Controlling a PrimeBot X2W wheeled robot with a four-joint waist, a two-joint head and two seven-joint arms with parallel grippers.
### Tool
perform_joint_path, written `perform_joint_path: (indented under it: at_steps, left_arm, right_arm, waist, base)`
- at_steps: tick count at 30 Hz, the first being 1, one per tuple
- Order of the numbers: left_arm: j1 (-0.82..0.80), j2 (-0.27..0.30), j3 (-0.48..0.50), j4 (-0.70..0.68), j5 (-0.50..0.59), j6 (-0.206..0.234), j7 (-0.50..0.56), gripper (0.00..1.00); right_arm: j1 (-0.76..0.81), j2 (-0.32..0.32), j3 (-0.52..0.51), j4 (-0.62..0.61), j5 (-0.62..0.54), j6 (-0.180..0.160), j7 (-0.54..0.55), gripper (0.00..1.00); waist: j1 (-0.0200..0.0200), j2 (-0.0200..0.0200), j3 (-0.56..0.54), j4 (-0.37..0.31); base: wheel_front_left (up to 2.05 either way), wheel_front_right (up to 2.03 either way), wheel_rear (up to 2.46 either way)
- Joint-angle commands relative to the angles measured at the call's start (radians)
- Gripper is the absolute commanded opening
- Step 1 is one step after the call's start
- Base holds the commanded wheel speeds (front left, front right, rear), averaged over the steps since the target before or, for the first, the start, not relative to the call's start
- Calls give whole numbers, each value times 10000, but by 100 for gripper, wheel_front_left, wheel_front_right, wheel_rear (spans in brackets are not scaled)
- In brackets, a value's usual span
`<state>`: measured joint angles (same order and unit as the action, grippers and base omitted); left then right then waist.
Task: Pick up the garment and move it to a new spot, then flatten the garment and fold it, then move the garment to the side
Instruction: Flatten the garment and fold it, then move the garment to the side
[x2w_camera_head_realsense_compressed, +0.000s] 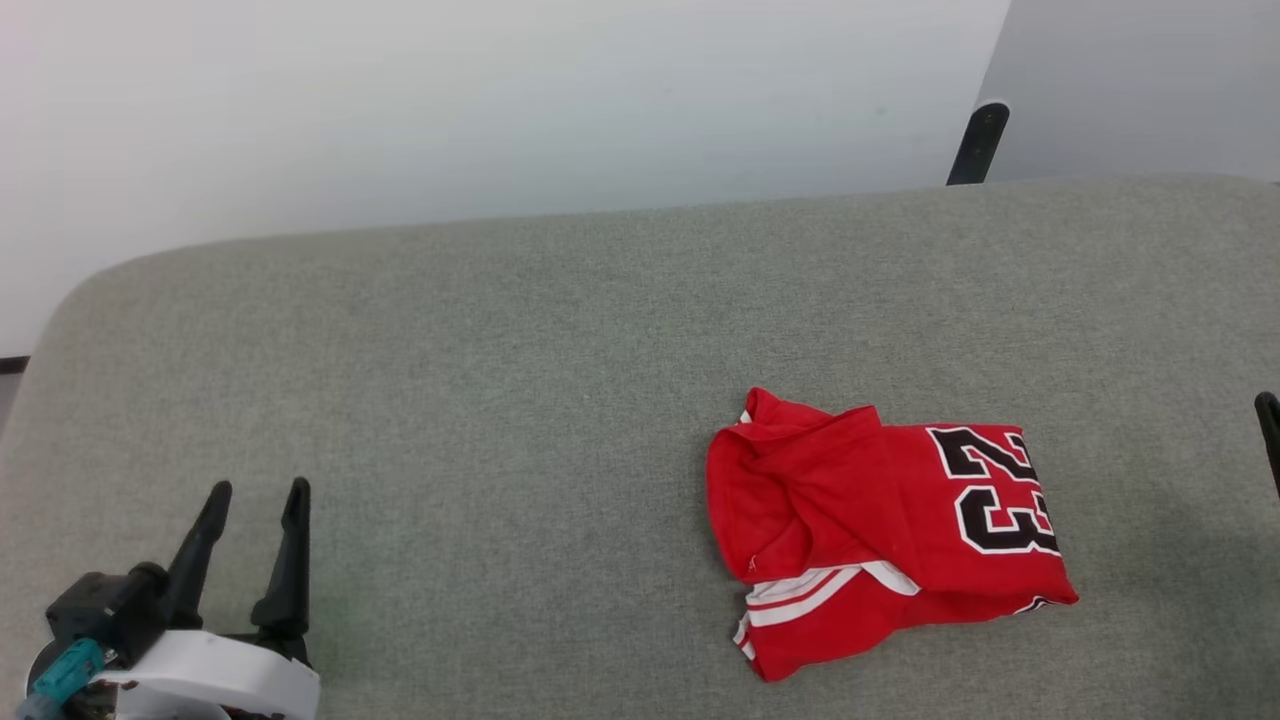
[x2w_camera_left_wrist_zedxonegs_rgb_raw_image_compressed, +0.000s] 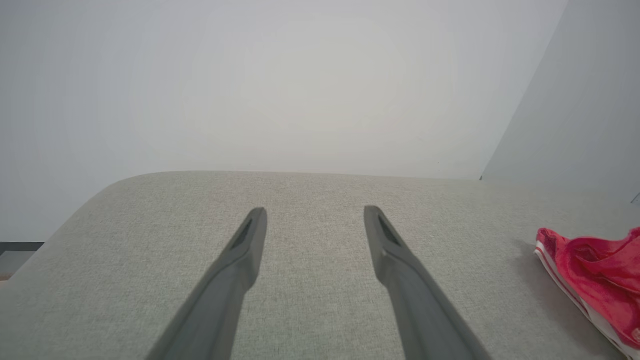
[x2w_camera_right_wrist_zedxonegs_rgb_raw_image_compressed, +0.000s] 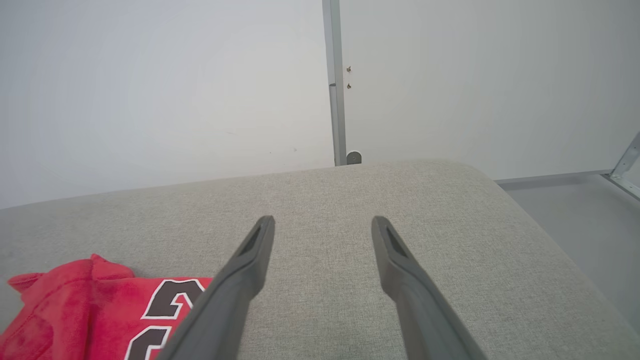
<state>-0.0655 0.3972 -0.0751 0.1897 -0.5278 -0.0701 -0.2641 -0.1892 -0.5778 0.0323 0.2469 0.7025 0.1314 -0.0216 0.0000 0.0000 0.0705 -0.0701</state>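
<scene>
The garment (x2w_camera_head_realsense_compressed: 880, 530), a red jersey with a black-and-white "23" and red-white striped bands, lies folded into a rough bundle on the grey fabric surface (x2w_camera_head_realsense_compressed: 500, 380), right of centre. My left gripper (x2w_camera_head_realsense_compressed: 255, 495) rests open at the lower left, far from the jersey, nothing between its fingers. In the left wrist view the gripper (x2w_camera_left_wrist_zedxonegs_rgb_raw_image_compressed: 315, 215) is open above bare fabric, with the garment (x2w_camera_left_wrist_zedxonegs_rgb_raw_image_compressed: 595, 275) at the right edge. In the right wrist view my right gripper (x2w_camera_right_wrist_zedxonegs_rgb_raw_image_compressed: 322, 222) is open, the garment (x2w_camera_right_wrist_zedxonegs_rgb_raw_image_compressed: 95, 310) lying to its lower left. One dark fingertip (x2w_camera_head_realsense_compressed: 1268, 425) shows at the head view's right edge.
The grey surface has a rounded far-left corner (x2w_camera_head_realsense_compressed: 110, 280) and a far edge against a pale wall. A dark post (x2w_camera_head_realsense_compressed: 978, 142) stands behind the far edge. In the right wrist view the surface drops off at the right to a grey floor (x2w_camera_right_wrist_zedxonegs_rgb_raw_image_compressed: 575, 210).
</scene>
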Motion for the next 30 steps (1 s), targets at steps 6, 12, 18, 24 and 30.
perform_joint_path:
  at_steps: [6,12,18,24,30]
  left_arm:
    - [-32,-43,60,-94,155,2,7,100]
    - [-144,-60,41,-75,182,-55,7,100]
    - [-229,-79,72,-41,190,-75,7,100]
    - [-282,-128,115,-68,183,-96,7,100]
    - [-300,-250,119,-100,209,-101,7,100]
  right_arm:
    - [157,52,-213,-247,4,-13,170,100]
    - [166,107,-287,-386,9,-13,273,100]
    - [155,131,-344,-451,-10,-13,351,100]
    - [124,229,-335,-469,-58,-13,357,100]
    - [112,369,-83,-618,-85,-13,508,100]
  waist:
    - [0,0,73,45]
    - [0,0,136,98]
    - [0,0,218,145]
    - [0,0,273,206]
    - [0,0,342,296]
  base:
    - [0,0,0]
    - [0,0,0]
    - [0,0,0]
    - [0,0,0]
    - [0,0,0]
